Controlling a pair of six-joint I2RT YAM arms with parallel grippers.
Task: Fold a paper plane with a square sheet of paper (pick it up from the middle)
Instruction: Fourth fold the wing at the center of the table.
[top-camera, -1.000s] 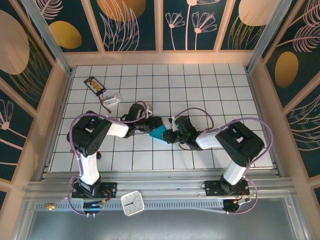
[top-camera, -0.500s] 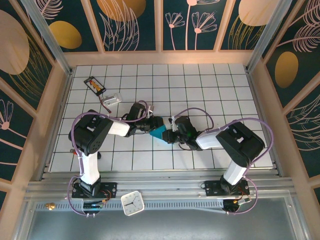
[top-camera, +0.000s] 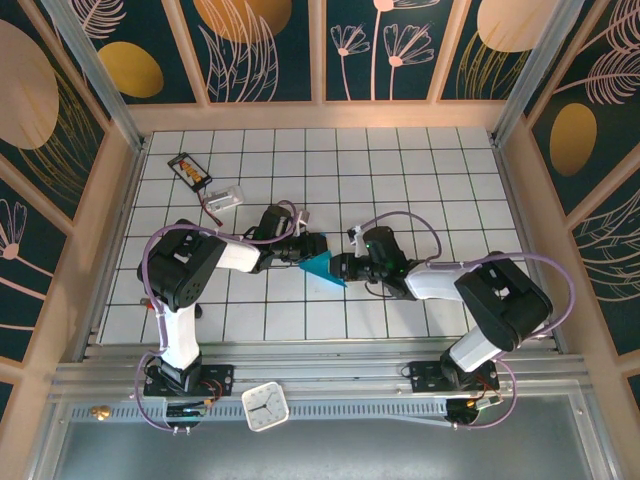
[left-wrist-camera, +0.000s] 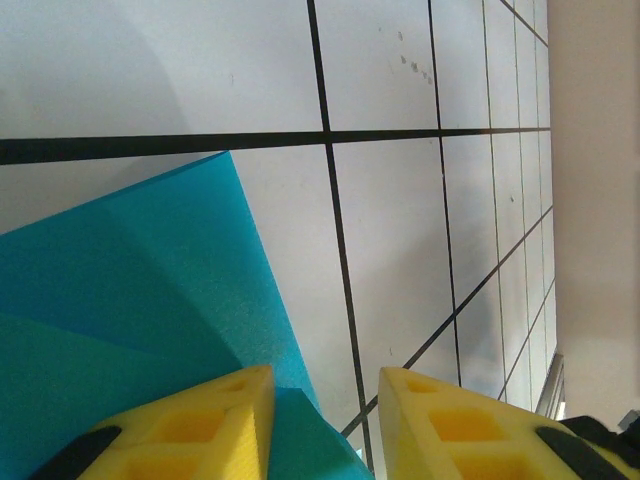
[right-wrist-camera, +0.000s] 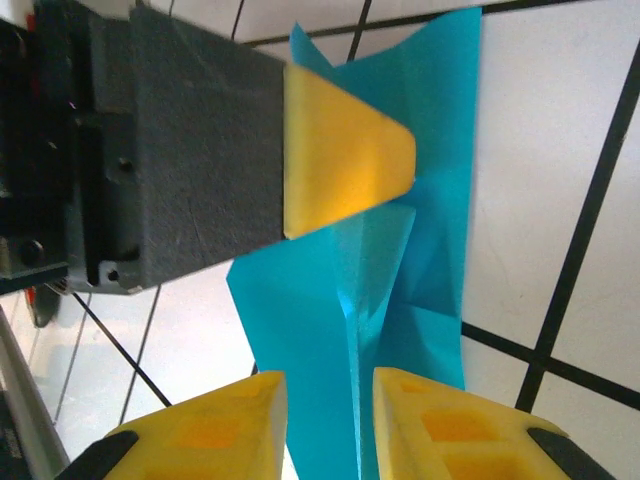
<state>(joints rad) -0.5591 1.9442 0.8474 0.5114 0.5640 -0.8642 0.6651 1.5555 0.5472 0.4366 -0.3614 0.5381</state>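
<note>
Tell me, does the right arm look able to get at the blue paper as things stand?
Probably yes. The right gripper is at the blue paper, jaws a little apart with a raised fold between them. The left gripper is at the paper from the opposite side, close but seemingly not blocking.

the paper plane (left-wrist-camera: 120, 290) runs off the left wrist view's edge.
</note>
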